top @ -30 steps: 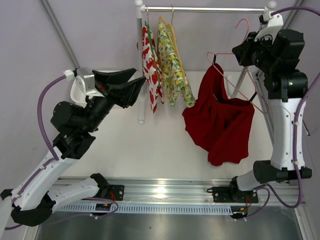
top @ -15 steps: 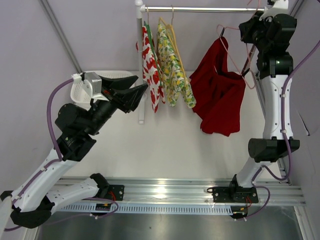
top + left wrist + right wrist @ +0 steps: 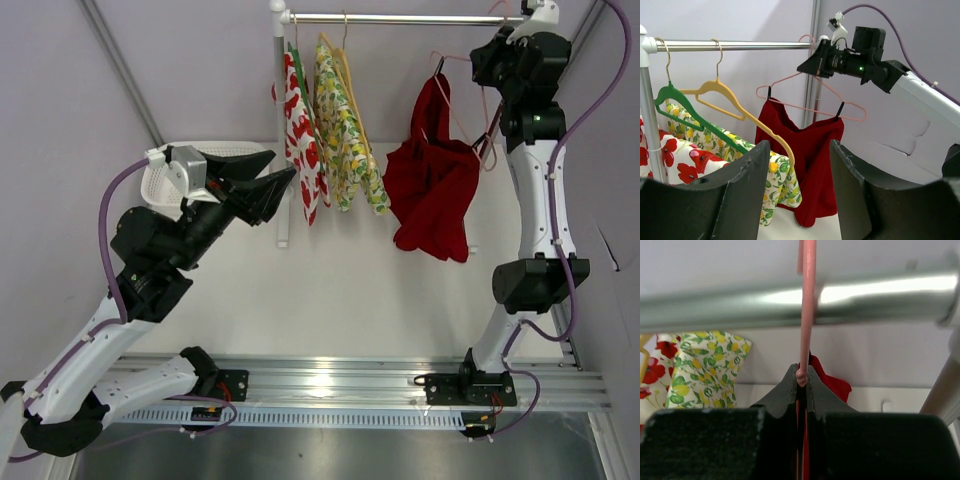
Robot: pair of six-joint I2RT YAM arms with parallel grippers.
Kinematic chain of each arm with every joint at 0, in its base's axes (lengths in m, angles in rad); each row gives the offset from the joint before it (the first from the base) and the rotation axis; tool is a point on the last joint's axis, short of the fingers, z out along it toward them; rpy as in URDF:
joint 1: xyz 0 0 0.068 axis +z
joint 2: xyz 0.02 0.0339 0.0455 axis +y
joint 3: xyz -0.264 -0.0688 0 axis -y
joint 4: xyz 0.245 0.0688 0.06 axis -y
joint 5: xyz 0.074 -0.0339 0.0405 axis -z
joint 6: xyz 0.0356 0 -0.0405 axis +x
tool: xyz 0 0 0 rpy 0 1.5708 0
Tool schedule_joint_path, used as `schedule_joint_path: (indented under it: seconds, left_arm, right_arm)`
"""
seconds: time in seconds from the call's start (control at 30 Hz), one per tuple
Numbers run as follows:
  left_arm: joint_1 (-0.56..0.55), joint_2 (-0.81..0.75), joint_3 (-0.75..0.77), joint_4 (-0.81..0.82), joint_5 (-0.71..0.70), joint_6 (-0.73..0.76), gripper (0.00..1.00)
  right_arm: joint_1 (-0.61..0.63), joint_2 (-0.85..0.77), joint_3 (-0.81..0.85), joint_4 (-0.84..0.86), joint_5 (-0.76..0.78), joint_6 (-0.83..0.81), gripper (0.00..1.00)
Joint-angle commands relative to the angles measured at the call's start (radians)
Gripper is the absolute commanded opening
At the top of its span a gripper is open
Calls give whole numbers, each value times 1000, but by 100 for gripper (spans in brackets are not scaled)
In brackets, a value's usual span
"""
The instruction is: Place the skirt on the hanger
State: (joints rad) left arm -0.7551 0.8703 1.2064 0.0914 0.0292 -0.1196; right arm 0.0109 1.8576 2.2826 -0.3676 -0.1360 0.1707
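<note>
— Where's the skirt (image 3: 430, 195) right now?
— Under the metal rail (image 3: 410, 18), toward its right end, hanging from the pink wire hanger (image 3: 808, 315). Two black loops hold it to the hanger, one near each end.
— Which way does it run?
— Its long axis drops straight down from the rail. The waist is up and the hem points at the white table (image 3: 330, 290), with the cloth bunched and lopsided at the bottom. From the left wrist camera the hanger's bar slopes, lower on the side nearer the right arm.
— Is the hook over the rail?
— The pink neck crosses the rail and goes above it, but I can't tell whether the hook rests on it.
— And the right gripper (image 3: 802, 377)?
— It's pinching the hanger's neck just beneath the rail, fingers pressed together on the wire.
— The left gripper (image 3: 799, 145)?
— About half open, below the rail near its left end, facing the skirt.
— What else is on that rail?
— Left of the skirt there's a yellow hanger (image 3: 715, 87) and a green hanger (image 3: 670, 95). They carry a yellow-green patterned garment (image 3: 345, 140) and a white garment printed in red (image 3: 300, 130). A white basket (image 3: 157, 188) sits on the table out past the rail's left end. The walls are pale lilac all round.
</note>
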Motion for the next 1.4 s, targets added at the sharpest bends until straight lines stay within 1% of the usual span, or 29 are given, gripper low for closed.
schedule_joint_path:
  seconds: [0.0,0.13,0.17,0.2,0.23,0.3,0.33,0.37,0.4,0.47,0.57,0.6,0.63,0.67,0.73,0.77,0.83,0.87,0.9,0.93,1.0,1.07,1.17,1.27,1.37]
  left_arm:
    - [-1,-1,-1,2,-3,24,57]
    - [-1,-8,-11,1,17,23,57]
    - [-1,-8,-13,-1,15,24,57]
    - [-1,-8,-13,-4,14,24,57]
    - [-1,-13,-11,-7,14,29,57]
    - [-1,-16,-18,-12,15,32,57]
    - [-1,-22,-22,-12,14,40,58]
    - [-1,-25,-31,-10,14,44,58]
    - [-1,-27,-34,-12,11,49,58]
    - [-1,-31,-42,-19,5,63,58]
    - [-1,-39,-44,-56,-15,78,58]
    - [-1,-42,-44,-71,-20,83,58]
    - [-1,-48,-47,-84,-55,89,58]
    - [-1,-54,-60,-117,-75,90,59]
    - [-1,-86,-106,-127,-109,98,59]
    - [-1,-96,-119,-136,-135,100,59]
    - [-1,-123,-171,-148,-159,98,59]
    - [-1,-129,-182,-162,-185,98,59]
    - [-1,-139,-191,-171,-201,94,59]
    - [-1,-152,-217,-183,-206,83,59]
    - [-1,-168,-247,-205,-216,81,58]
    - [-1,-186,-263,-229,-236,81,58]
    - [-1,-217,-306,-254,-262,81,58]
    - [-1,-228,-327,-268,-262,77,58]
    - [-3,-235,-341,-268,-259,72,58]
  right_arm:
    - [0,-80,-80,136,19,21,0]
    - [-2,-116,-167,145,19,26,0]
    - [-2,-129,-184,148,25,29,6]
    - [-2,-152,-207,148,35,35,16]
    - [-2,-164,-218,151,35,42,36]
    - [-2,-204,-236,151,33,46,54]
    - [-2,-216,-248,145,38,46,69]
    - [-2,-228,-250,134,42,49,75]
    - [-29,-241,-253,121,48,49,80]
    - [-37,-288,-262,75,78,58,99]
    - [-77,-391,-333,13,87,87,99]
    - [-92,-423,-360,-22,85,123,99]
    - [-123,-499,-391,-39,67,142,99]
    - [-132,-541,-472,-51,55,151,99]
    - [-134,-630,-579,-77,36,165,99]
    - [-131,-729,-717,-79,30,173,99]
    - [-121,-842,-883,-41,26,219,99]
    - [-108,-944,-958,-34,33,219,99]
    - [-98,-984,-1082,-45,50,228,99]
    - [-92,-1021,-1132,-53,53,243,99]
    - [-74,-1093,-1230,-86,12,266,99]
    - [-49,-1124,-1275,-109,9,260,99]
    - [-28,-1166,-1315,-162,116,266,99]
    - [-25,-1187,-1324,-163,118,270,99]
    - [-23,-1172,-1318,-168,102,268,100]
